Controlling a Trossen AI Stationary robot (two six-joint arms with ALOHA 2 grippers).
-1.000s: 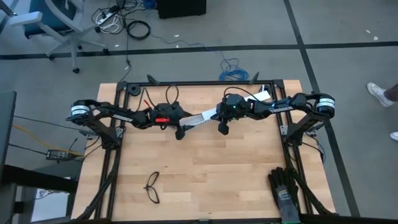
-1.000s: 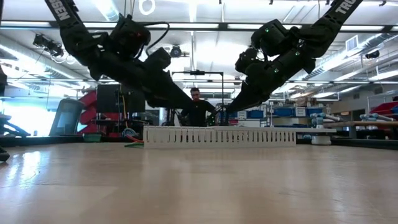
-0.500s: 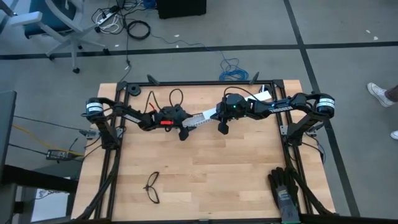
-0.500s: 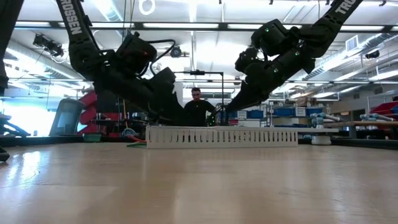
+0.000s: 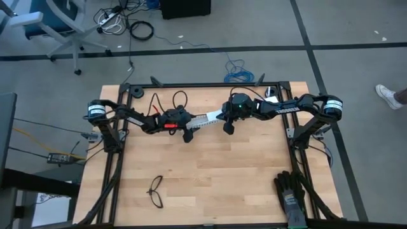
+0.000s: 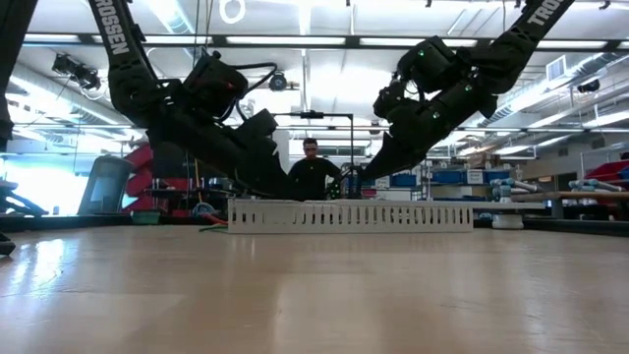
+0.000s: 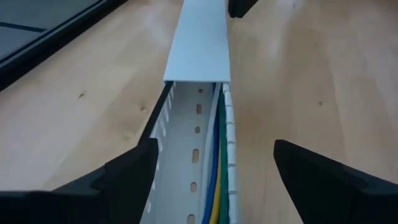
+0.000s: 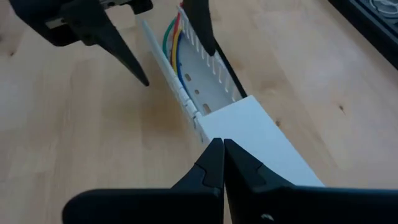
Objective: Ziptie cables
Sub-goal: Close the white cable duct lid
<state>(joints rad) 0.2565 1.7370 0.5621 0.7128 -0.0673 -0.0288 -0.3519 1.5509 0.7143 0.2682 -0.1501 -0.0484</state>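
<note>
Fingers of the left gripper [image 7: 214, 171] were held spread astride the white slotted plastic duct [image 7: 196, 118], having been brought in closer; coloured cables [image 7: 217, 149] lay inside. The right gripper [image 8: 222, 158], shut, was pressed on the flat white lid [image 8: 261, 140].

The left arm now reaches about as far across the worktop as a second ago: its base joint sits closer in, and the left end effector [image 5: 185, 135] stands with its fingers spread either side of the open end of the slotted white duct [image 5: 205, 119]. That duct lies slightly shifted toward the left end effector. The right end effector [image 5: 227, 129], fingers pressed together, sits at the same height over the duct's lidded part.
</note>
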